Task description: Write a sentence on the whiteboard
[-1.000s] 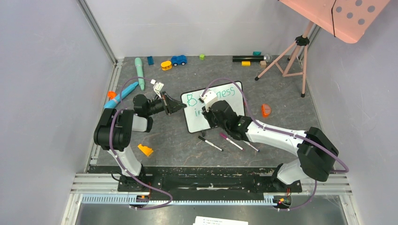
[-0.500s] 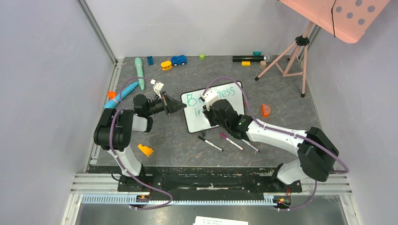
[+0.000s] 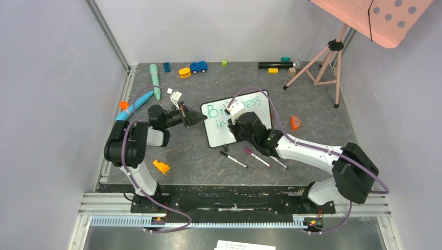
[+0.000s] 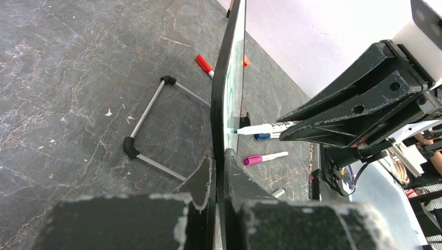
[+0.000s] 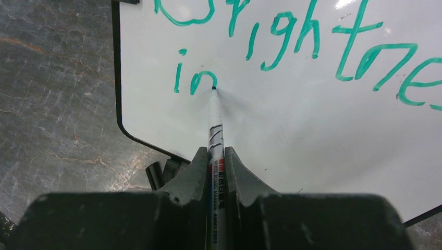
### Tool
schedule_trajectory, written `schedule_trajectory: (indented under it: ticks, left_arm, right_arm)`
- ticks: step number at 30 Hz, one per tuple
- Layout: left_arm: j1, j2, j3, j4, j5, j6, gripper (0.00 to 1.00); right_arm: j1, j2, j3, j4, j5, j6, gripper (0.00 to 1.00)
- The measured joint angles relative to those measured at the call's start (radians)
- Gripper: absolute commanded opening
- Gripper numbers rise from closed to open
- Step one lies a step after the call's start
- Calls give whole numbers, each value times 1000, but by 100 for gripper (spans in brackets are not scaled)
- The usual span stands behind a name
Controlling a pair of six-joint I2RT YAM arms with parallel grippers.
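Your left gripper (image 4: 220, 156) is clamped on the whiteboard (image 3: 216, 136) at its left edge, one finger on each face; the board stands tilted near the middle of the table (image 3: 172, 151), its face turned towards the right arm; the sentence (image 5: 284, 49) reads "Brightness" with "in" beneath, in teal; the marker (image 5: 215, 120) has its tip touching the board just after the "n"; your right gripper (image 5: 215, 153) is closed tight around the marker's barrel.

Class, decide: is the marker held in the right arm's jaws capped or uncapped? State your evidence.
Uncapped: the marker ends in a bare dark tip, which touches the whiteboard just after the teal word "in".
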Motion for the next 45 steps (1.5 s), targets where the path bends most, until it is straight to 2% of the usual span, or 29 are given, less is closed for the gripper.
schedule_trajectory:
  ticks: [13, 24, 32, 45]
  left_arm:
    - [0, 0, 0, 0, 0, 0, 2]
    - [-3, -2, 5, -27, -2, 8, 2]
    - [-13, -40, 8, -110, -18, 60, 2]
    - [-21, -46, 24, -156, -22, 80, 2]
  right_arm:
    - [-4, -20, -37, 3, -29, 7, 0]
    - [-49, -109, -37, 1, -74, 10, 0]
    - [-72, -167, -114, 30, -68, 11, 0]
    - [-75, -167, -116, 30, -29, -3, 0]
